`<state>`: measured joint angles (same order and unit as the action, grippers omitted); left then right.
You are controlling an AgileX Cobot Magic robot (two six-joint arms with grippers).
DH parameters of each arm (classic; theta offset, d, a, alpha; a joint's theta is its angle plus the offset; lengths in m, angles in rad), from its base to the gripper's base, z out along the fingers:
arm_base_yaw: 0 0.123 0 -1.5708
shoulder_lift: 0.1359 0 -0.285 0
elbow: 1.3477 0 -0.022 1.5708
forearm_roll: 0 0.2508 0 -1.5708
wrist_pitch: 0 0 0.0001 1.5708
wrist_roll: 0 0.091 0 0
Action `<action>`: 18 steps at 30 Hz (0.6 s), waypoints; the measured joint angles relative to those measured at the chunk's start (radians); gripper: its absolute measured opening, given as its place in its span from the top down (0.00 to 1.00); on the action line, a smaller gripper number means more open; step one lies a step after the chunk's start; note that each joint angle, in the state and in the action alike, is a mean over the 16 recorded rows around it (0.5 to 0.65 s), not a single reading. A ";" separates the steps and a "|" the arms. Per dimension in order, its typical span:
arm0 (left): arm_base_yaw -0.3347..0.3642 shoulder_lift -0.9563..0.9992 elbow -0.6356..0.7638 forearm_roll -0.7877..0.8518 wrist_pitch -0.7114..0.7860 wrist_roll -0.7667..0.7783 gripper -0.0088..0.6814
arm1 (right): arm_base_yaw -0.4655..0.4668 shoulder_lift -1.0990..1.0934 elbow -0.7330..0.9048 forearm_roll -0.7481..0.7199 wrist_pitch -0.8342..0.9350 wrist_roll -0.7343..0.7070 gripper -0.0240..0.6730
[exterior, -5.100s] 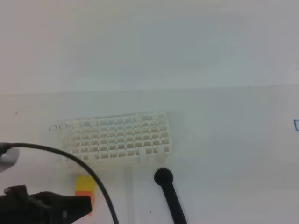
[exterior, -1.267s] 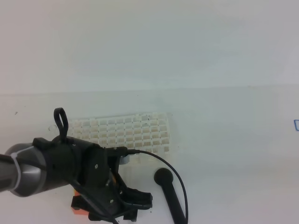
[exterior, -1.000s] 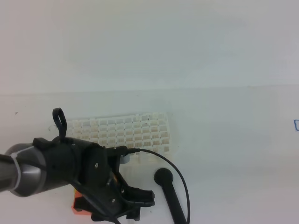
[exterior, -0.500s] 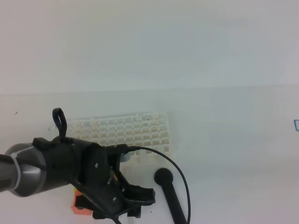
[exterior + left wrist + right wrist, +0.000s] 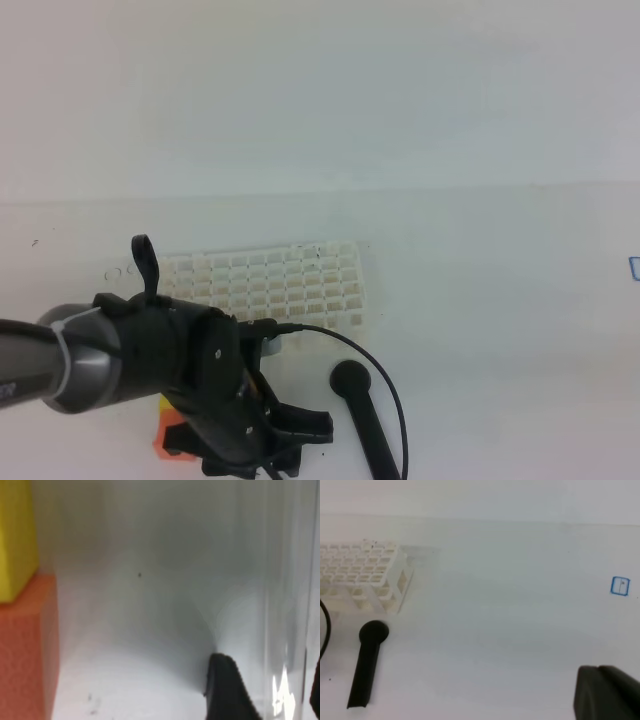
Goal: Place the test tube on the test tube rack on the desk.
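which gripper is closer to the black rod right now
Left. The left gripper hangs low just left of the black rod, close to its round end. The right gripper sits far off to the rod's right, outside the high view.

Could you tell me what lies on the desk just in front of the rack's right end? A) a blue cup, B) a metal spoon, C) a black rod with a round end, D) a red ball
C: a black rod with a round end lies on the white desk just in front of the right end of the white lattice test tube rack, and the right wrist view shows it too.
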<state>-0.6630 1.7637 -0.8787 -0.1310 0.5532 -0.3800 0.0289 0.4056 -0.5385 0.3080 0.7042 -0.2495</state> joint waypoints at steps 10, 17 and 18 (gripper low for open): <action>-0.041 0.001 0.001 0.042 0.023 -0.051 0.46 | 0.000 0.000 0.000 0.000 0.000 0.000 0.97; -0.064 0.001 0.001 0.085 0.028 -0.104 0.46 | 0.000 0.000 0.000 0.001 0.000 0.000 0.97; -0.065 0.001 0.002 0.090 0.029 -0.110 0.47 | 0.000 0.000 0.000 0.001 0.000 0.000 0.97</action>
<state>-0.7283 1.7649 -0.8769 -0.0411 0.5821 -0.4899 0.0289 0.4056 -0.5385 0.3088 0.7042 -0.2495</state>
